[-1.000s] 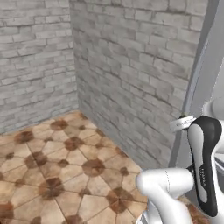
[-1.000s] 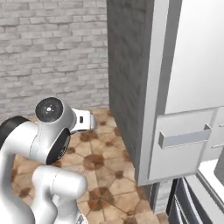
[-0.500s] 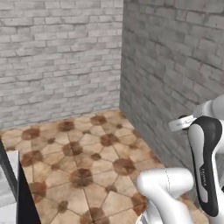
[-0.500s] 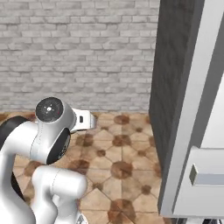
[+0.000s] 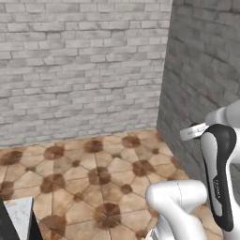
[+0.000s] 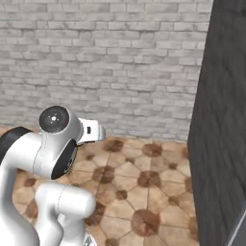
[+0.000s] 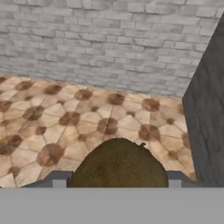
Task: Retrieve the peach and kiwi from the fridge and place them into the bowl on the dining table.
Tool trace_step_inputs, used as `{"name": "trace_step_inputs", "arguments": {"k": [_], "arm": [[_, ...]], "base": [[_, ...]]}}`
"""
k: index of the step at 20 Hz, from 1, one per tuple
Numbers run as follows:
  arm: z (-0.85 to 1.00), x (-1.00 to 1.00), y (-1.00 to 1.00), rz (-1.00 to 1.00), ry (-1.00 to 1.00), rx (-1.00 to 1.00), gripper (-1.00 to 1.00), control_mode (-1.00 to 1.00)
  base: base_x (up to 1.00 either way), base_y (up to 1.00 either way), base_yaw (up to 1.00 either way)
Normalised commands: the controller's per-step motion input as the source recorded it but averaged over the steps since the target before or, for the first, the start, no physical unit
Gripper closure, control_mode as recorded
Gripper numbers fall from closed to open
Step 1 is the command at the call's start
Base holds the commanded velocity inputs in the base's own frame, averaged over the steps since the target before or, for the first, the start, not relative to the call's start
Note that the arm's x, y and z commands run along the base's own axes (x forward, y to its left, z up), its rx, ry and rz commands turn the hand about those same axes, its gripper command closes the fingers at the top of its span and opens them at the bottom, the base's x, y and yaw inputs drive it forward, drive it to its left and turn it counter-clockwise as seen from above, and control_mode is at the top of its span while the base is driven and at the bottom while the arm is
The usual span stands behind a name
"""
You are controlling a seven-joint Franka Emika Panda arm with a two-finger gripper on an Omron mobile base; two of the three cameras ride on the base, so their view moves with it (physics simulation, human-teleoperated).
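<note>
In the hand view the kiwi, a round dark brown-olive fruit, sits low in the middle. My gripper is shut on it, one grey fingertip at each side of the fruit. Beyond it lie patterned floor tiles and a brick wall. A white marbled corner of the dining table with a dark base pokes in at the lower left of the left base view. The peach, the bowl and the fridge are out of view.
A light grey brick wall runs across the back, and a dark grey brick wall juts forward on the right. Brown tiled floor lies open between them. My white arm stands folded in the foreground.
The whole picture has slid rightwards as the base turns left: the fridge has left the right base view, and the table corner has come in at the lower left of the left base view.
</note>
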Motion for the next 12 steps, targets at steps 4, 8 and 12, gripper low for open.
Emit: {"name": "trace_step_inputs", "arguments": {"k": [4, 8, 12], "arm": [[0.00, 0.00, 0.00, 0.00, 0.00, 0.00, 1.00, 1.00], [0.00, 0.00, 0.00, 0.00, 0.00, 0.00, 1.00, 1.00], [0.00, 0.00, 0.00, 0.00, 0.00, 0.00, 1.00, 1.00]], "base": [[1.00, 0.26, 0.35], [0.82, 0.13, 0.46], [0.57, 0.08, 0.54]]}}
